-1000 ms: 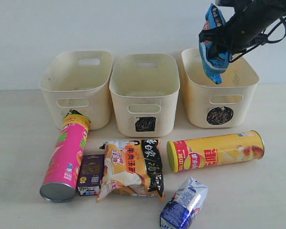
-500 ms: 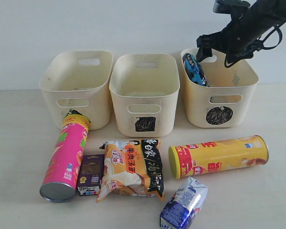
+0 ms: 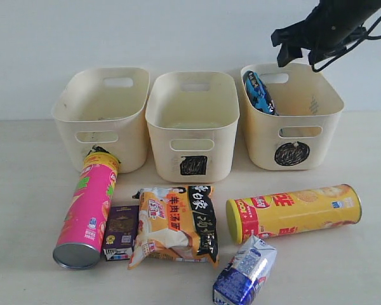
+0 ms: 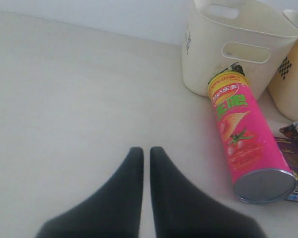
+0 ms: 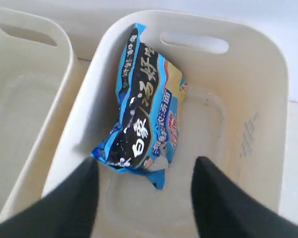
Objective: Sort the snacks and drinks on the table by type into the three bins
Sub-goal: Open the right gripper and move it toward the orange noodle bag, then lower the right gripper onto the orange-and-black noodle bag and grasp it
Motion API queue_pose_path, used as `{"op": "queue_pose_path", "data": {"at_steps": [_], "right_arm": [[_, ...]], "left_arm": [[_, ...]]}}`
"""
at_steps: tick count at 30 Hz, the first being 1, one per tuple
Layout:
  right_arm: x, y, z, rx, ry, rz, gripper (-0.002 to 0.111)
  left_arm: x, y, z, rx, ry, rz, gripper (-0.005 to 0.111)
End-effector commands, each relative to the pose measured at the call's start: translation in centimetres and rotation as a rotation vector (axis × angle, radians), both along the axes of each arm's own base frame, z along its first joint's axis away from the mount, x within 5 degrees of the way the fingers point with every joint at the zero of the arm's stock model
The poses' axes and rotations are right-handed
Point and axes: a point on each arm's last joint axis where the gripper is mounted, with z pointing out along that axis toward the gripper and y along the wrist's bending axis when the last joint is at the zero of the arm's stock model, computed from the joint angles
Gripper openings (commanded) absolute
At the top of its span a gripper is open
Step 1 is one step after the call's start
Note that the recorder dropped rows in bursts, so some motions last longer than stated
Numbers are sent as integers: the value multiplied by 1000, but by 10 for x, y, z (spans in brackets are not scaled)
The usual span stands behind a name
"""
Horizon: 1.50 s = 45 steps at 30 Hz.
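Observation:
My right gripper [image 3: 297, 58] hangs open and empty above the circle-marked bin [image 3: 267, 145]. The blue-black packet [image 3: 258, 92] leans inside that bin against its left wall; the right wrist view shows the packet [image 5: 146, 106] below my open right gripper [image 5: 145, 166]. On the table [image 3: 25, 190] lie the pink tube [image 3: 89, 213], the dark purple carton [image 3: 120, 232], the orange-black packet [image 3: 174, 223], the yellow tube [image 3: 293, 211] and the blue-and-white soft pack [image 3: 246, 272]. My left gripper [image 4: 146, 150] is shut and empty over bare table, left of the pink tube [image 4: 246, 144].
The square-marked bin [image 3: 168, 159] stands in the middle and a third bin [image 3: 70, 127] on the left, its mark mostly hidden by the pink tube's cap. Both look empty. A white wall runs behind the bins.
The right gripper let go of the blue-black packet, which dropped into the circle bin, then it rose and drew back. The yellow tube rolled slightly to the right.

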Motion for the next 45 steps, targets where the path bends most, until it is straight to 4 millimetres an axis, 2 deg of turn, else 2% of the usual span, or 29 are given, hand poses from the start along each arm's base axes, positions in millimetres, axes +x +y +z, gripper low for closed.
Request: {"op": "queue_pose_path", "data": {"at_steps": [1,2,3,9,20,25,29,30,36,42,45], "right_arm": [[-15,-4,17,-26,43,24,17],[-17,-4,17,-32,65,32,4],[-20,-4,18,-34,79,37,0],[-29,0,20,-41,129,56,0],[-60,62,36,-196,125,199,0],[-78,76,39,-195,101,240,0],[-94,78,33,-195,69,268,0],[-103,79,27,-201,73,285,0],[-128,71,13,-211,117,324,0],[-148,71,-12,-163,111,390,0],[-160,76,-35,-139,152,439,0]], "left_arm": [[0,0,2,-14,-13,5,4],[0,0,2,-14,-13,5,4],[0,0,2,-14,-13,5,4],[0,0,2,-14,-13,5,4],[0,0,2,-14,-13,5,4],[0,0,2,-14,-13,5,4],[0,0,2,-14,-13,5,4],[0,0,2,-14,-13,5,4],[0,0,2,-14,-11,5,4],[0,0,2,-14,-11,5,4],[0,0,2,-14,-11,5,4]]}}
